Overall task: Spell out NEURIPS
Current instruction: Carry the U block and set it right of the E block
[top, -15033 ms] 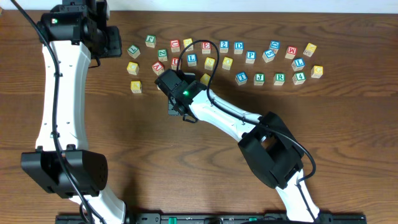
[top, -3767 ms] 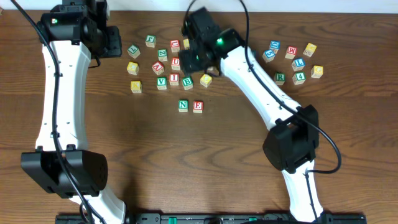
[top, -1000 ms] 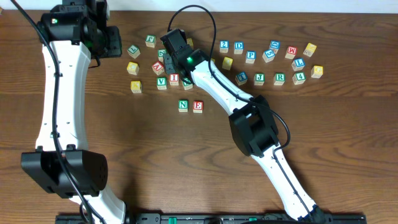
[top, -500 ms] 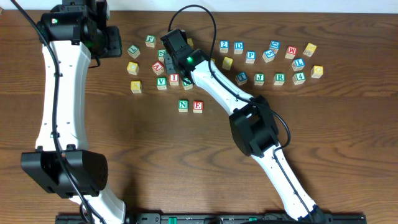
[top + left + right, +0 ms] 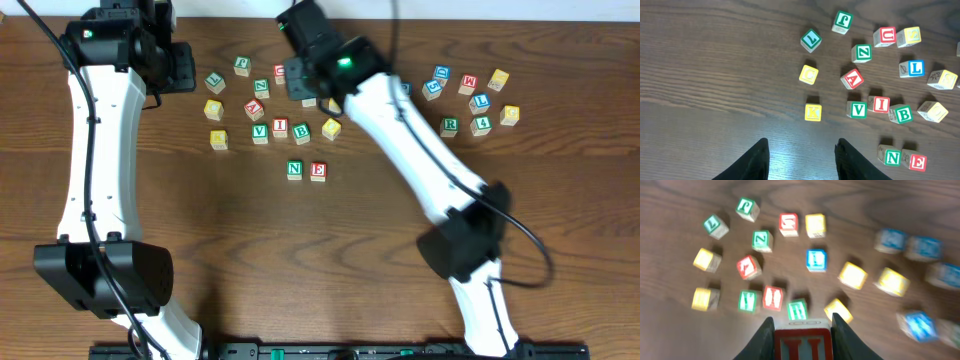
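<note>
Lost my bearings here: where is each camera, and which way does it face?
Overhead: above the table, looking down; left arm, right arm show.
Left wrist: on the left arm, facing down at the table; open left claw shows.
Right wrist: on the right arm, facing down; right claw grips a red-lettered cube.
Shared: overhead and left wrist both show N cube beside E cube.

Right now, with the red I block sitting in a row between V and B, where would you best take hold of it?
Come straight down from above and pinch I on its two free faces, at the front and back of the row. V and B sit close on either side, leaving hardly any gap for a tool. The wood ahead of and behind it looks bare.
</note>
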`<move>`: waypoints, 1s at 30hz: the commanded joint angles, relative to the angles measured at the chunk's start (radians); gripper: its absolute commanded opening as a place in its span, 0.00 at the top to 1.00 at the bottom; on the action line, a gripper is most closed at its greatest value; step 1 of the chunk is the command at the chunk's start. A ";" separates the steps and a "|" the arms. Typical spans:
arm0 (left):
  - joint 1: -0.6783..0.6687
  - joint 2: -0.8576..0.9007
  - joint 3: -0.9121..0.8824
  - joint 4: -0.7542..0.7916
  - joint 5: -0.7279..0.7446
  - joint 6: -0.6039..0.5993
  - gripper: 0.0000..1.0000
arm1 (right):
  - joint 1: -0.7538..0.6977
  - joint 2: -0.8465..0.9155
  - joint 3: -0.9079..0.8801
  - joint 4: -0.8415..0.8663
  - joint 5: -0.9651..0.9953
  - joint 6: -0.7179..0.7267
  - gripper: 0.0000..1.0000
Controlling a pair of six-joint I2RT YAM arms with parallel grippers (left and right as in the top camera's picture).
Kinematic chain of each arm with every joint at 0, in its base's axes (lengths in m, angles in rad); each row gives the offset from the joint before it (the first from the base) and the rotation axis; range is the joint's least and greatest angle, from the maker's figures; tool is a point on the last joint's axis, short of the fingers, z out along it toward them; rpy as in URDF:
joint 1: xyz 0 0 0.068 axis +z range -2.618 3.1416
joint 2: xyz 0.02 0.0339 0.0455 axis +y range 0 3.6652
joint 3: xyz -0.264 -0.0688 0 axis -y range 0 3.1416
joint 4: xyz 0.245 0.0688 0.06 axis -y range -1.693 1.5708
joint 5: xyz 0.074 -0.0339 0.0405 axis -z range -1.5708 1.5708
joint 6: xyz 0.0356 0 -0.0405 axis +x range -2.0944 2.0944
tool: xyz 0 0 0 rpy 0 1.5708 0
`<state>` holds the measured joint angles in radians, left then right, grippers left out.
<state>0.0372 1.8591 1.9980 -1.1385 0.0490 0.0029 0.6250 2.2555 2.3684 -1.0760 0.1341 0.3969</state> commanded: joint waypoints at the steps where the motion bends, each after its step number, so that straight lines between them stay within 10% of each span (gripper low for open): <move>1: -0.003 0.000 0.015 -0.002 -0.009 -0.004 0.57 | -0.018 -0.071 0.006 -0.135 0.018 -0.013 0.87; 11: -0.003 0.000 0.015 -0.002 -0.009 -0.004 0.57 | -0.027 -0.032 -0.025 -0.452 0.018 0.019 0.85; 30: -0.003 0.000 0.015 -0.002 -0.009 -0.004 0.58 | -0.021 -0.030 -0.462 -0.183 -0.014 0.098 0.86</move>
<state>0.0372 1.8591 1.9980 -1.1381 0.0490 0.0029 0.5999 2.2189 1.9366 -1.2911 0.1226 0.4568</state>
